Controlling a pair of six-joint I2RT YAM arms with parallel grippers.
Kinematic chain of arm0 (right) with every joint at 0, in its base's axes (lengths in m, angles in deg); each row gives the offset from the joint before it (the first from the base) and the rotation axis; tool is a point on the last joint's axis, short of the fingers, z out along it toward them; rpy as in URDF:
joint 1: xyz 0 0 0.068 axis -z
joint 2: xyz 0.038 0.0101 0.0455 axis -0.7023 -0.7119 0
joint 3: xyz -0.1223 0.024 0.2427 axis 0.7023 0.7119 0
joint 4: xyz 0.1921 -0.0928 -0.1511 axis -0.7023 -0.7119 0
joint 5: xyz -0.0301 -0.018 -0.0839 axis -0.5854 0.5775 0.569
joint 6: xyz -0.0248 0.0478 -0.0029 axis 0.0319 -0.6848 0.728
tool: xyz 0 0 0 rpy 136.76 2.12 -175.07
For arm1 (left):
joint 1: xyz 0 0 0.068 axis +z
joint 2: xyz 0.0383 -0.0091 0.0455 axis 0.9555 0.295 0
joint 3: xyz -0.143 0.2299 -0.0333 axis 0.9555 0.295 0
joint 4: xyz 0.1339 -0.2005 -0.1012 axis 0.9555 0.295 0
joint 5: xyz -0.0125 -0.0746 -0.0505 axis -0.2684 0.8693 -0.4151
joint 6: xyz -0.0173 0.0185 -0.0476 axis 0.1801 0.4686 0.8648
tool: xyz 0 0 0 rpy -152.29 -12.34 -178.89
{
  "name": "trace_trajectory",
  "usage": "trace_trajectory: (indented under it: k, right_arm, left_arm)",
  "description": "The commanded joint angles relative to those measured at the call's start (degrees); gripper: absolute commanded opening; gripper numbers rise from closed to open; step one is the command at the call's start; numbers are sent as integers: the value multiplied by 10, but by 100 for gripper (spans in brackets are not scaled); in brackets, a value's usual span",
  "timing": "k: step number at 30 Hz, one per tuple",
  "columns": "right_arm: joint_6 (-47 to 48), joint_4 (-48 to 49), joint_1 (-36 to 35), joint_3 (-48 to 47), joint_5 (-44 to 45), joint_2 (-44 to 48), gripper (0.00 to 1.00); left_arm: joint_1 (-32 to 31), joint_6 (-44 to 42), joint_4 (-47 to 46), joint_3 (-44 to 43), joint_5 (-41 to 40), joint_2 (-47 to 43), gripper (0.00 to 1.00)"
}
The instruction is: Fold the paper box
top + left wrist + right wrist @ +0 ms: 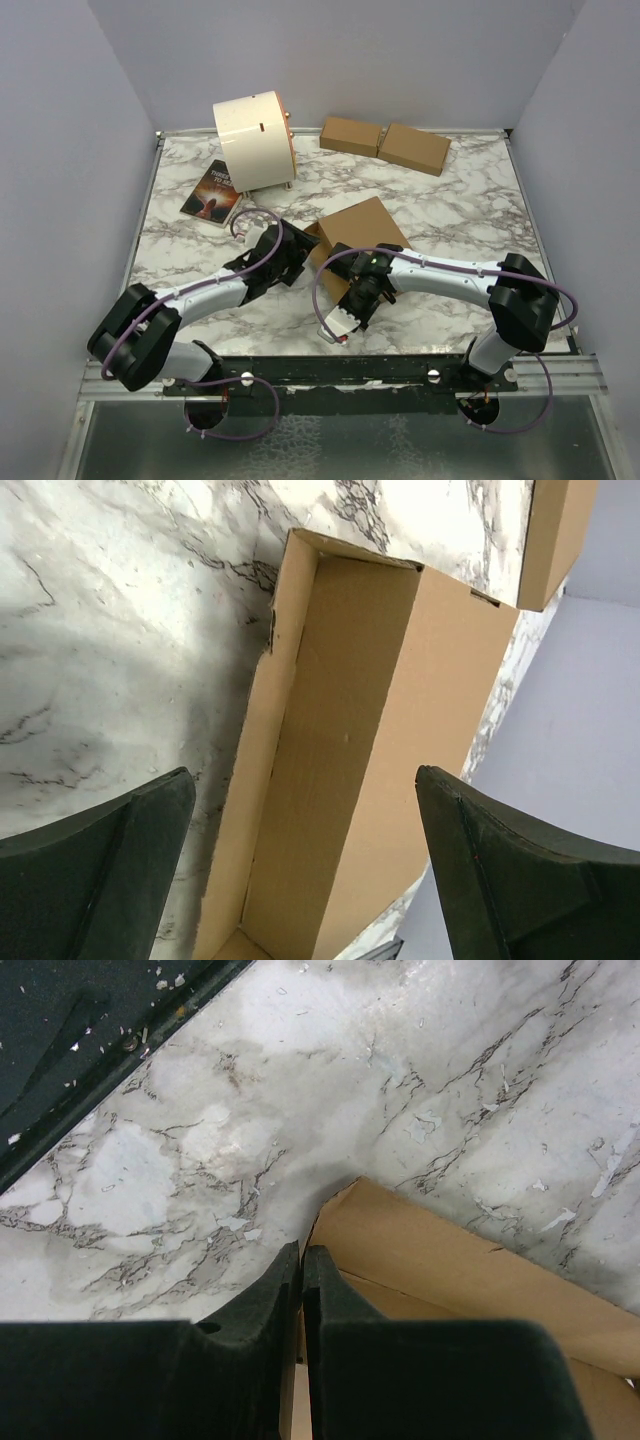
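The paper box [362, 222] is a brown cardboard tray lying at the middle of the marble table, partly hidden under my right arm. In the left wrist view its open inside and raised side walls [340, 730] run between my fingers. My left gripper [290, 252] [305, 773] stands wide open at the box's left end, holding nothing. My right gripper [350, 315] [301, 1252] is at the box's near corner, pointing toward the table's front edge. It is shut, with a thin strip of the box's cardboard wall [430, 1250] pinched between its fingers.
A cream drum [255, 140] lies at the back left with a dark book [212, 192] in front of it. Two smaller closed brown boxes [352, 135] [415, 147] sit side by side at the back. The dark front rail [90, 1040] runs close to my right gripper. Walls close in three sides.
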Motion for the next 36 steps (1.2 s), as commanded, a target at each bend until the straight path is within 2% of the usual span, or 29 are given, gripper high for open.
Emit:
trace_trajectory:
  k: [1, 13, 27, 31, 36]
  right_arm:
    - [1, 14, 3, 5, -30, 3, 5]
    - [0, 11, 3, -1, -32, -4, 5]
    - [0, 11, 3, 0, -36, -7, 5]
    - [2, 11, 3, -1, -38, -9, 5]
    - [3, 10, 4, -1, -37, -11, 5]
  left_arm:
    - [5, -31, 41, -24, -14, 12, 96]
    - [8, -100, -53, -42, 18, 62, 99]
    - [8, -104, -56, -70, 38, 127, 99]
    - [8, -109, -54, -81, 36, 139, 93]
    - [8, -108, -41, -91, 38, 154, 80]
